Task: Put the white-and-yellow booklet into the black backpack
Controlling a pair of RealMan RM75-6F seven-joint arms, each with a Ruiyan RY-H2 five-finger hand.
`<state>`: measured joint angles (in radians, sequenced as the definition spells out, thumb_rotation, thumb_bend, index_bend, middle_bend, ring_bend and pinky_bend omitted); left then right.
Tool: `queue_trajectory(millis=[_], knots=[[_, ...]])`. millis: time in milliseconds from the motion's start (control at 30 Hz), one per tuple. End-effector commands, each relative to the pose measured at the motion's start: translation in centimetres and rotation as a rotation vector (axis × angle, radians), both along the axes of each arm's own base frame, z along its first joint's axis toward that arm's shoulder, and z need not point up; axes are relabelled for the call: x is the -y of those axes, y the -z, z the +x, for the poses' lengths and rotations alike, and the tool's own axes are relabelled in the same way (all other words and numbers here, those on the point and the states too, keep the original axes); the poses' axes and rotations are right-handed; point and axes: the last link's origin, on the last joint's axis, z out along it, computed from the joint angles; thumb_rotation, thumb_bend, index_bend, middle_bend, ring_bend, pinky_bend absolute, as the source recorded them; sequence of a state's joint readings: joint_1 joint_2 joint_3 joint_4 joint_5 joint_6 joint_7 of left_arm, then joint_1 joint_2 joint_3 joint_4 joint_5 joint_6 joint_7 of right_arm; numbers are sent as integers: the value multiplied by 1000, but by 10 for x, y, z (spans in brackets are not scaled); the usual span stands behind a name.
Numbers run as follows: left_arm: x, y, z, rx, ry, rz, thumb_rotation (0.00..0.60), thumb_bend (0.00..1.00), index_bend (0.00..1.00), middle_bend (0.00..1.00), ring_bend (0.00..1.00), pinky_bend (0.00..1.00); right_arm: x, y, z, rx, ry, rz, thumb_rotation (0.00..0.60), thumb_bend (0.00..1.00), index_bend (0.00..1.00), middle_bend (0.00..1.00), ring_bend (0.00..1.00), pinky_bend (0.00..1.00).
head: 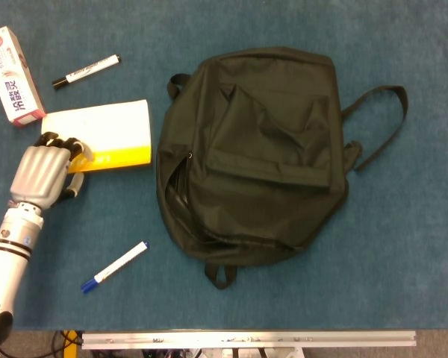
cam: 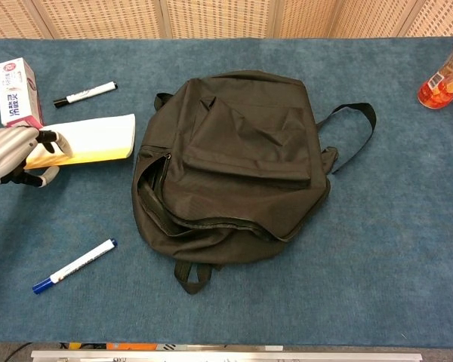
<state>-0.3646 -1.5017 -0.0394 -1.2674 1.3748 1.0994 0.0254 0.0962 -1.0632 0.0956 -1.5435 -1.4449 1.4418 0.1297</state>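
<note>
The white-and-yellow booklet (head: 101, 136) (cam: 94, 138) is tilted up off the table at the left, its near yellow edge raised. My left hand (head: 42, 173) (cam: 11, 153) grips its left end, fingers over the top and thumb beneath. The black backpack (head: 254, 149) (cam: 238, 158) lies flat in the middle of the table, its main zipper opening (head: 181, 198) (cam: 155, 197) gaping along the left side, just right of the booklet. My right hand shows in neither view.
A pink-and-white carton (head: 13, 76) (cam: 16, 95) and a black marker (head: 86, 71) (cam: 85, 94) lie behind the booklet. A blue marker (head: 113, 266) (cam: 73, 265) lies near the front left. An orange drink bottle (cam: 444, 77) stands at the far right. A backpack strap (head: 381, 123) loops out to the right.
</note>
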Motion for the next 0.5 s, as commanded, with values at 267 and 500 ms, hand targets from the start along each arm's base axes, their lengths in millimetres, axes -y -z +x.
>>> queue_trajectory(millis=[267, 500], knots=[[-7, 4, 0, 16, 14, 58, 600, 408, 489, 400, 394, 254, 0, 0, -2, -3, 7, 3, 600, 169, 211, 324, 193, 213], [-9, 3, 0, 20, 26, 110, 600, 408, 569, 443, 428, 288, 0, 1, -2, -2, 9, 6, 600, 169, 210, 324, 193, 213]])
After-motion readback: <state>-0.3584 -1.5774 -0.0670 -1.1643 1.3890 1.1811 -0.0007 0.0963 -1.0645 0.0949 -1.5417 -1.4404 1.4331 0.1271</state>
